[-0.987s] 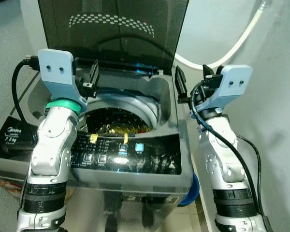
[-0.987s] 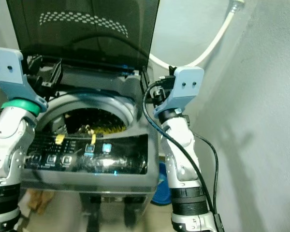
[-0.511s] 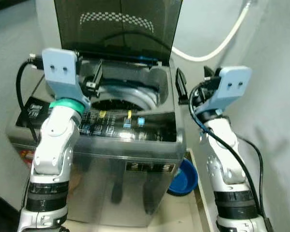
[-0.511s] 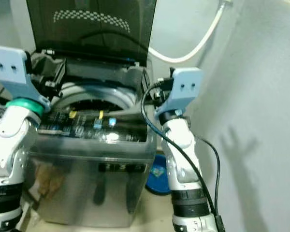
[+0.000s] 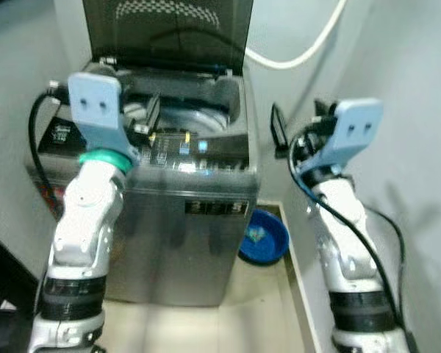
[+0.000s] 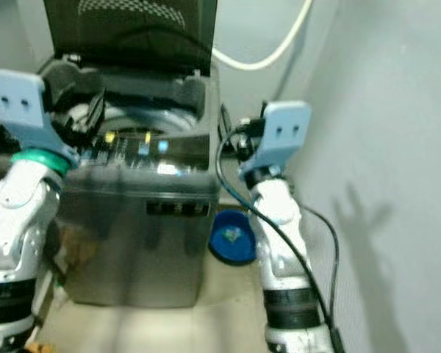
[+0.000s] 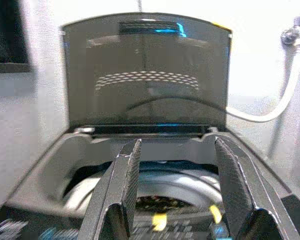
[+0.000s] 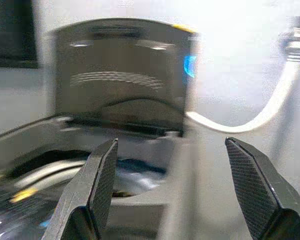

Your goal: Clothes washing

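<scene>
A grey top-loading washing machine [image 5: 184,228] stands ahead with its dark lid [image 5: 169,33] raised. Its drum opening [image 7: 160,197] shows behind a lit control panel [image 5: 184,147]; what lies in the drum is too dim to tell. My left gripper [image 7: 176,145] is open and empty, held up in front of the machine's near left corner. My right gripper [image 8: 171,142] is also open and empty, raised in the air just off the machine's right side.
A blue basin [image 5: 263,235] lies on the floor by the washer's right side. A white hose [image 5: 294,59] loops along the back wall. A grey wall [image 5: 419,110] runs close on my right. Pale floor [image 5: 257,309] lies before the machine.
The whole view has pulled back: the washer now looks smaller and farther away, with its front face and the floor showing. Both arms keep the same raised pose.
</scene>
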Motion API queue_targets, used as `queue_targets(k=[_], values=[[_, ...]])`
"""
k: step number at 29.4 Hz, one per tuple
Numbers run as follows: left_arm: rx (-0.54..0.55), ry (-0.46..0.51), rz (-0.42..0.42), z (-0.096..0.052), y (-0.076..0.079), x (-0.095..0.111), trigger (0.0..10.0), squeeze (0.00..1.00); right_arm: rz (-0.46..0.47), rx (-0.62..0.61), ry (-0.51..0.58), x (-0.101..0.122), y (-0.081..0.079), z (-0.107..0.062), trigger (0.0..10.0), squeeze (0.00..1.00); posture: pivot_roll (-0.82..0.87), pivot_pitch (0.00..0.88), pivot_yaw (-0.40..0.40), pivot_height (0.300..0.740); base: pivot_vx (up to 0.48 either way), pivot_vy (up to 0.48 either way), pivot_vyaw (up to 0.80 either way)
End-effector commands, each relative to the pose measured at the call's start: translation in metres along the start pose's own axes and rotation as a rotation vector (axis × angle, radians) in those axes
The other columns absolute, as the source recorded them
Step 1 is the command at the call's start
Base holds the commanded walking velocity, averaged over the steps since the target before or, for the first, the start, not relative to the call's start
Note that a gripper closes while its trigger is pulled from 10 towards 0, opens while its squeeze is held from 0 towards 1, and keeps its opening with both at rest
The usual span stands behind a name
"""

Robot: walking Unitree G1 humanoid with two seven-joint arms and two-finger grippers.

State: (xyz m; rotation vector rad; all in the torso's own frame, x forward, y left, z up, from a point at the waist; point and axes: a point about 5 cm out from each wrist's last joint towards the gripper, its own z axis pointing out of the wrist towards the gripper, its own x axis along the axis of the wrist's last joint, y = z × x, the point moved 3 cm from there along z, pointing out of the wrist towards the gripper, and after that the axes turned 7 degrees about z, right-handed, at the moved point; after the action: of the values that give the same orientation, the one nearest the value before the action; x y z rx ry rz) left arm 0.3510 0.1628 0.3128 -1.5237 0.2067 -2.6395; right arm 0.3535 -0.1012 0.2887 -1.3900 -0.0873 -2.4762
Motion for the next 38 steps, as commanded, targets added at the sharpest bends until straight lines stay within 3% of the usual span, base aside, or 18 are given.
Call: queue_targets(k=[1,2,4,20,29,33,35,36,37,38], values=[[-0.007,-0.01,-0.006,-0.001,0.002,-0.003,10.0,0.0,-0.005,-0.004,-0.01,0.0,0.003,-0.001,10.0,0.0,0.05,0.004,0.004,0.74,-0.292,0.0,0.0],[-0.006,-0.013,-0.013,-0.001,0.003,-0.003,10.0,0.0,-0.052,0.023,-0.011,-0.001,0.0,-0.001,10.0,0.0,0.05,0.002,0.001,0.74,0.0,0.0,0.0],[-0.006,-0.013,-0.015,-0.001,0.003,-0.003,10.0,0.0,-0.062,0.032,-0.008,-0.001,-0.001,-0.001,10.0,0.0,0.05,0.002,0.001,0.74,0.0,0.0,0.0],[-0.031,-0.04,-0.017,-0.005,0.011,-0.01,10.0,0.0,-0.074,0.148,-0.062,-0.013,-0.012,-0.008,10.0,0.0,0.06,0.005,-0.003,0.74,0.0,0.0,0.76],[-0.041,-0.075,-0.003,-0.009,0.014,-0.02,10.0,0.0,-0.077,0.158,-0.094,-0.021,-0.008,-0.012,10.0,0.0,0.06,0.006,-0.002,0.74,0.0,0.0,0.74],[-0.047,-0.15,0.04,-0.019,0.013,-0.042,10.0,0.0,-0.086,0.099,-0.171,-0.045,0.01,-0.021,10.0,0.0,0.06,0.005,0.001,0.74,0.0,0.0,0.74],[-0.038,-0.219,0.068,-0.03,0.01,-0.064,10.0,0.0,-0.097,0.005,-0.247,-0.068,0.033,-0.034,10.0,0.0,0.06,0.002,0.005,0.74,0.0,0.0,0.72],[-0.038,-0.219,0.068,-0.03,0.01,-0.064,10.0,0.0,-0.097,0.005,-0.247,-0.068,0.033,-0.034,10.0,0.0,0.06,0.002,0.005,0.74,0.0,0.0,0.72],[-0.033,-0.259,0.083,-0.038,0.008,-0.076,10.0,0.0,-0.098,-0.07,-0.29,-0.08,0.049,-0.045,10.0,0.0,0.06,0.0,0.007,0.74,0.0,0.0,0.72],[-0.032,-0.272,0.088,-0.041,0.007,-0.08,10.0,0.0,-0.095,-0.102,-0.305,-0.085,0.056,-0.049,10.0,0.0,0.06,0.0,0.007,0.74,0.0,0.0,0.72]])
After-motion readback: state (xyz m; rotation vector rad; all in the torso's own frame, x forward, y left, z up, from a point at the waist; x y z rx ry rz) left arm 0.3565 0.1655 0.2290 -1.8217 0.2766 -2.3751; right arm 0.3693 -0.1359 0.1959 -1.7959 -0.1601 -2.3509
